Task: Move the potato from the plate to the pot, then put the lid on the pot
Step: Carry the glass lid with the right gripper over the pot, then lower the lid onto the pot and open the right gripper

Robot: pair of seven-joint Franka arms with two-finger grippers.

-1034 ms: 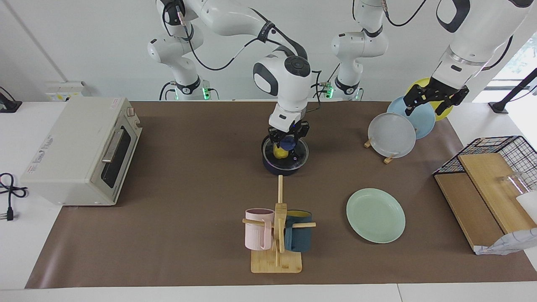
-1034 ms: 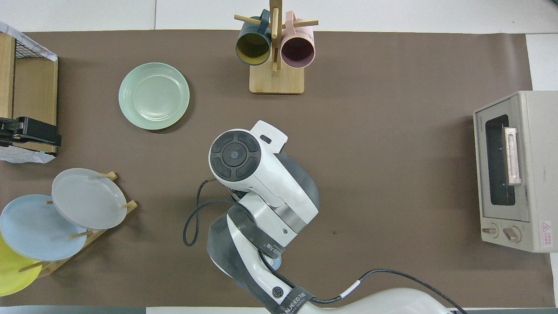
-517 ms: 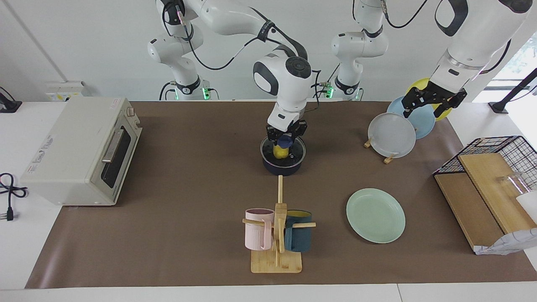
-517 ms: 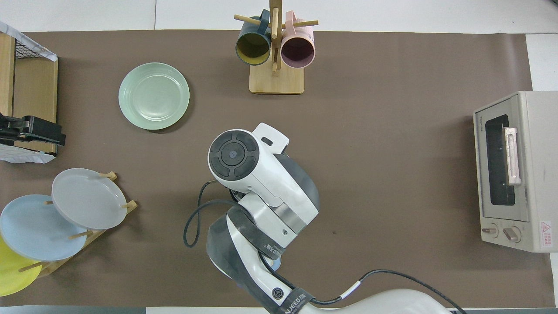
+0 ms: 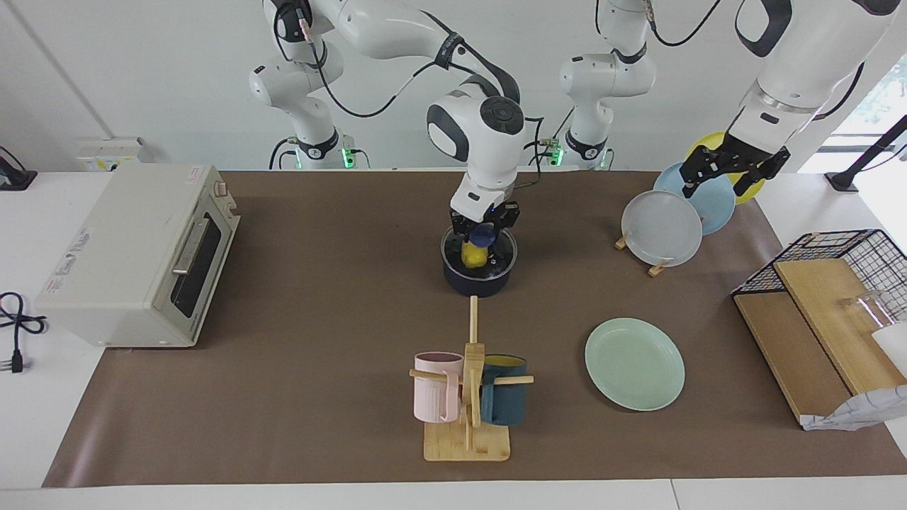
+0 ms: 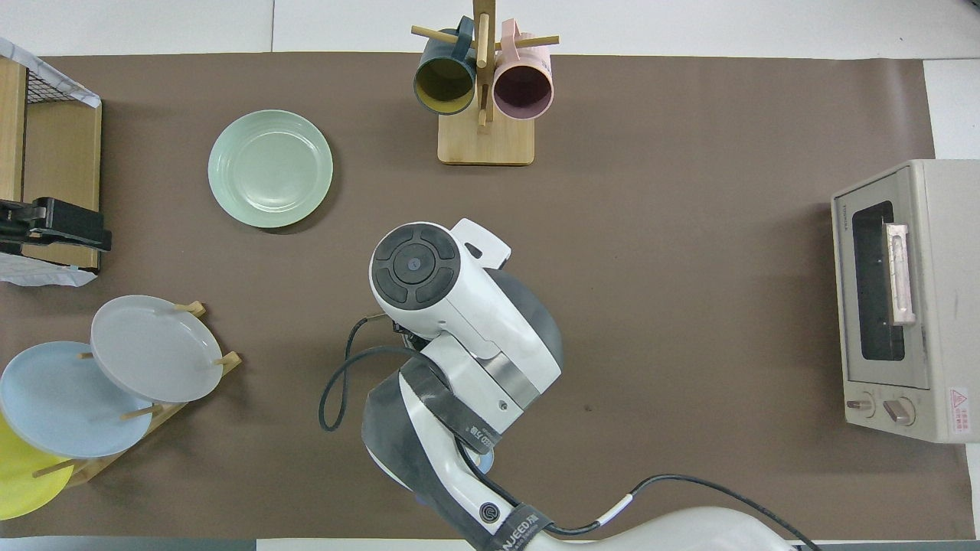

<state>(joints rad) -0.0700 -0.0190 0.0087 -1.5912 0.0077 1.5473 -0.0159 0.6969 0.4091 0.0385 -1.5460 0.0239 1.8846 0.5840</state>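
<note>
The dark blue pot (image 5: 476,285) stands mid-table, near the robots. The yellow potato (image 5: 473,256) lies inside it and shows through the glass lid (image 5: 502,259). The lid sits level at the pot's rim. My right gripper (image 5: 484,232) is shut on the lid's blue knob from above. In the overhead view the right arm hides the pot, lid and potato. The mint-green plate (image 5: 634,363) (image 6: 270,168) lies bare, farther from the robots, toward the left arm's end. My left gripper (image 5: 733,170) (image 6: 53,233) hangs open and holds nothing, beside the rack of plates.
A toaster oven (image 5: 134,255) stands at the right arm's end. A wooden mug rack (image 5: 468,389) with a pink and a teal mug stands farther out than the pot. A plate rack (image 5: 680,212) and a wire basket with boards (image 5: 829,297) are at the left arm's end.
My right gripper has shifted slightly with the lid. The left gripper has stayed still beside the plate rack.
</note>
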